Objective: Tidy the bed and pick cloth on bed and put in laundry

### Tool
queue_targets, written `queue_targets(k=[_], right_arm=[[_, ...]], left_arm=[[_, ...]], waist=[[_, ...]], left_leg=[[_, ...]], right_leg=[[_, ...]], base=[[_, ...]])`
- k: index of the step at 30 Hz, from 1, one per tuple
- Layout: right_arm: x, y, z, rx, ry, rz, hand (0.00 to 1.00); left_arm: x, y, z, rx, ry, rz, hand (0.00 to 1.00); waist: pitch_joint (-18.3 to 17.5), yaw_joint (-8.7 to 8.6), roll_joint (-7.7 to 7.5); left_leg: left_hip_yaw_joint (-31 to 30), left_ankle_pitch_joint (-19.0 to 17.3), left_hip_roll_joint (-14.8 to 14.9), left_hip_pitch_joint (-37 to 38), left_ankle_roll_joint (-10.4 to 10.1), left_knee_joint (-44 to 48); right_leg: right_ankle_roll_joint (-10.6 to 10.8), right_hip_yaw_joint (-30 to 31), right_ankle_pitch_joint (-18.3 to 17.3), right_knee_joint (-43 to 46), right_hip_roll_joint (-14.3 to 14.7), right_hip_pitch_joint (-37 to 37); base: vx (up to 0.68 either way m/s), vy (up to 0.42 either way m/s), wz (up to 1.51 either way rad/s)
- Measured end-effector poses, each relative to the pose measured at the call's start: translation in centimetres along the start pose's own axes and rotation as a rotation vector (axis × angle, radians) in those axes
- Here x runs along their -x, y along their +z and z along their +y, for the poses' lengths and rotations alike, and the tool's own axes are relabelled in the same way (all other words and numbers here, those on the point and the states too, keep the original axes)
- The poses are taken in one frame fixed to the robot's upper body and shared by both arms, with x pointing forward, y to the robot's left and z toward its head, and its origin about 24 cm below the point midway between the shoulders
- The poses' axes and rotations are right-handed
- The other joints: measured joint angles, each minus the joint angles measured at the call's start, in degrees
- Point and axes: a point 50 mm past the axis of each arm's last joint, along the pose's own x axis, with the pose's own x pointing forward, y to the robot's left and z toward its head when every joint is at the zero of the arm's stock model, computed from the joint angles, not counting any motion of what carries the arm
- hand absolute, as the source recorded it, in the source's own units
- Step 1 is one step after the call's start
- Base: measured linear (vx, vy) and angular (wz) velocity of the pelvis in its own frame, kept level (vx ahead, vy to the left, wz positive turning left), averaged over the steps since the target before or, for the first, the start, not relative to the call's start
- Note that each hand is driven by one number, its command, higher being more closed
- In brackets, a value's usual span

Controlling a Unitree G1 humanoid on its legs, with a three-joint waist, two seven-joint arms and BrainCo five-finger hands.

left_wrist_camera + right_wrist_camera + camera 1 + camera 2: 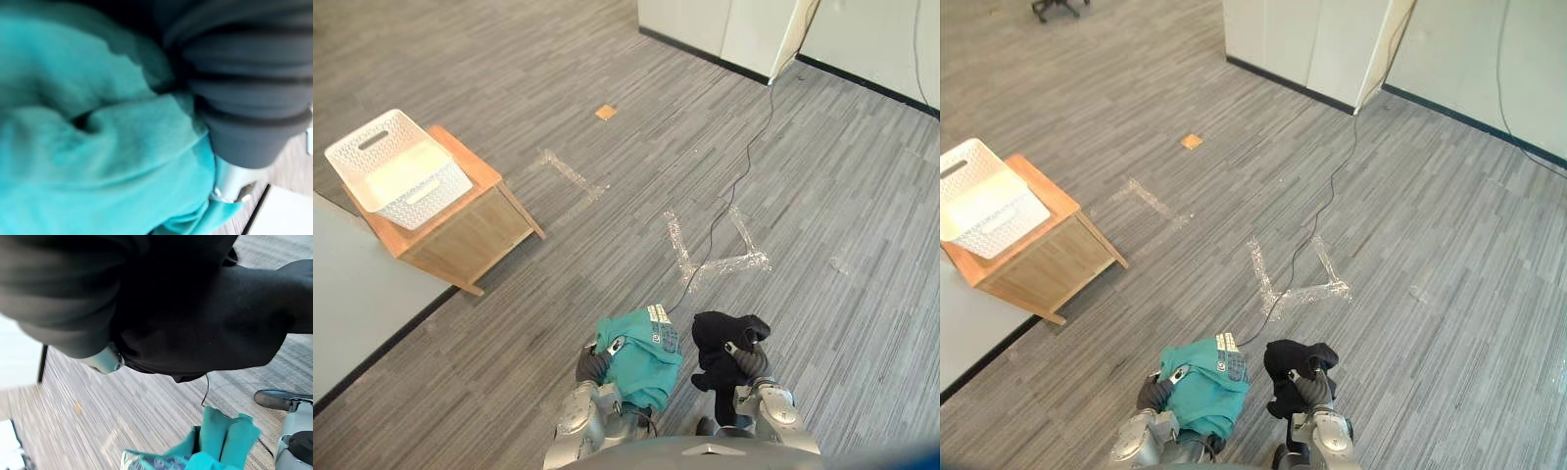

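Basket (396, 166): upper left, on the side table (475, 235).
Tape marks (729, 262): frame centre, on the floor (822, 176).
Left cloth (641, 360): bottom centre, draped over left hand (592, 364).
Right cloth (720, 335): just right of it, over right hand (750, 360).

The teal cloth (641, 360) looked soft and matt, a fine knit; the black cloth (722, 335) was matt as well. The basket (426, 201) was white plastic lattice, sitting on a smooth pale-wood worktop (480, 230). Grey ribbed carpet covered the floor (607, 59), with glossy tape (722, 262) stuck on.
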Motion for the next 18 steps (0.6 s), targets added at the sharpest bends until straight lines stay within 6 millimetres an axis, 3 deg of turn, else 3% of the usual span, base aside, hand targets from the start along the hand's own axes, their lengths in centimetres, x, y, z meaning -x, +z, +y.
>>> queue_targets(k=[1, 2, 4, 5, 6, 8, 9, 10, 11, 12, 14, 15, 16, 18], right_arm=[[0.3, -0.6, -0.5, 0.013, -0.010, 0.021, 1.00], [0.3, -1.0, -0.4, 0.018, -0.005, 0.038, 1.00], [0.7, -1.9, -0.1, 0.023, 0.009, 0.072, 1.00], [0.8, -2.1, 0.0, 0.020, 0.012, 0.079, 1.00], [1.0, -2.3, 0.0, 0.018, 0.014, 0.087, 1.00], [1.6, -3.3, -0.2, 0.012, 0.007, 0.119, 1.00], [1.8, -3.6, -0.4, 0.010, 0.001, 0.131, 1.00], [2.2, -4.1, -0.7, 0.007, -0.010, 0.147, 1.00], [2.4, -4.2, -0.9, 0.000, -0.019, 0.149, 1.00], [2.6, -4.2, -0.9, -0.002, -0.022, 0.146, 1.00], [2.6, -3.7, -0.9, -0.006, -0.021, 0.118, 1.00], [2.6, -3.6, -0.9, -0.007, -0.021, 0.114, 1.00], [2.5, -3.0, -1.0, -0.007, -0.022, 0.092, 1.00], [2.4, -2.8, -1.1, -0.007, -0.022, 0.082, 1.00]], left_arm=[[0.4, -0.4, -0.2, 0.018, 0.000, 0.007, 1.00], [0.4, -0.6, -0.1, 0.016, 0.004, 0.015, 1.00], [0.6, -0.7, 0.3, 0.016, 0.018, 0.019, 1.00], [0.6, -0.7, 0.6, 0.007, 0.021, 0.021, 1.00], [0.6, -0.8, 0.9, -0.009, 0.021, 0.027, 1.00], [0.6, -0.7, 1.6, -0.046, 0.025, 0.031, 1.00], [0.7, -0.7, 1.9, -0.057, 0.026, 0.036, 1.00], [1.0, -1.1, 2.3, -0.061, 0.038, 0.049, 1.00], [1.3, -1.4, 2.5, -0.063, 0.044, 0.062, 1.00], [1.4, -1.6, 2.5, -0.064, 0.044, 0.067, 1.00], [1.2, -1.5, 2.1, -0.071, 0.026, 0.070, 1.00], [1.2, -1.5, 1.9, -0.072, 0.020, 0.069, 1.00], [1.2, -1.7, 1.6, -0.073, 0.009, 0.077, 1.00], [1.2, -1.7, 1.4, -0.065, 0.008, 0.078, 1.00]], waist=[[-0.95, 0.99, 1.84], [-1.04, 1.44, 0.87], [-1.87, 2.01, -0.92], [-1.96, 1.85, -1.46], [-1.81, 1.06, -2.33], [-1.54, -0.09, -3.86], [-1.53, -0.58, -4.02], [-1.58, -1.21, -3.86], [-1.76, -2.05, -3.65], [-1.94, -2.50, -3.57], [-1.91, -3.89, -2.79], [-1.87, -4.34, -2.16], [-2.09, -4.75, -0.47], [-2.46, -4.70, 0.81]], left_leg=[[1.30, 2.81, 1.56, 1.39, 5.70, -5.53], [1.76, 1.24, 0.38, 2.64, 4.51, -5.80], [2.48, 0.04, -2.59, 7.64, 5.89, -10.70], [1.94, -0.38, -3.56, 9.62, 6.41, -12.18], [0.45, -1.47, -4.65, 12.30, 6.78, -12.88], [-3.73, -3.34, -6.40, 16.62, 7.96, -12.89], [-5.22, -4.06, -6.83, 18.09, 8.39, -12.81], [-8.15, -5.43, -6.96, 21.31, 9.15, -13.01], [-11.08, -6.29, -6.47, 24.03, 9.47, -13.75], [-12.16, -6.58, -6.05, 24.86, 9.60, -13.90], [-18.20, -7.21, -4.62, 27.54, 9.34, -14.52], [-19.42, -7.53, -3.98, 28.02, 8.74, -14.44], [-20.66, -8.75, -2.15, 29.14, 6.48, -14.48], [-20.68, -10.66, 0.05, 31.62, 3.02, -14.81]], right_leg=[[0.99, 0.59, -0.81, 0.15, 1.95, 1.57], [1.64, 0.73, -1.93, 1.03, 0.62, 2.58], [6.19, 1.93, -4.65, 16.34, -2.73, -2.49], [9.35, 2.67, -4.06, 25.11, -3.68, -5.57], [13.25, 4.06, -0.09, 36.44, -4.68, -9.39], [13.16, 1.61, 5.43, 51.94, -7.08, -14.06], [11.45, -0.43, 4.11, 56.06, -8.26, -15.42], [6.17, -4.71, 0.98, 60.54, -9.46, -17.55], [2.20, -6.77, -1.67, 60.33, -9.13, -19.87], [2.05, -7.41, -2.89, 59.07, -8.59, -21.28], [2.10, -5.57, -6.14, 48.41, -4.44, -27.57], [2.16, -4.56, -6.12, 44.30, -3.04, -28.66], [2.41, -2.16, -5.32, 34.96, -0.33, -30.42], [1.53, -0.89, 2.03, 19.30, 2.25, -31.90]], base=[[0.19, 0.100, 0.03], [0.28, 0.108, -0.01], [0.33, 0.160, 0.13], [0.40, 0.215, 0.31], [0.36, 0.178, 0.47], [0.38, 0.128, 0.86], [0.49, 0.104, 1.08], [0.61, 0.078, 1.08], [0.50, 0.060, 1.10], [0.58, -0.003, 1.32], [0.56, -0.069, 1.43], [0.52, -0.091, 1.30], [0.53, -0.099, 1.08], [0.57, -0.113, 0.80]])
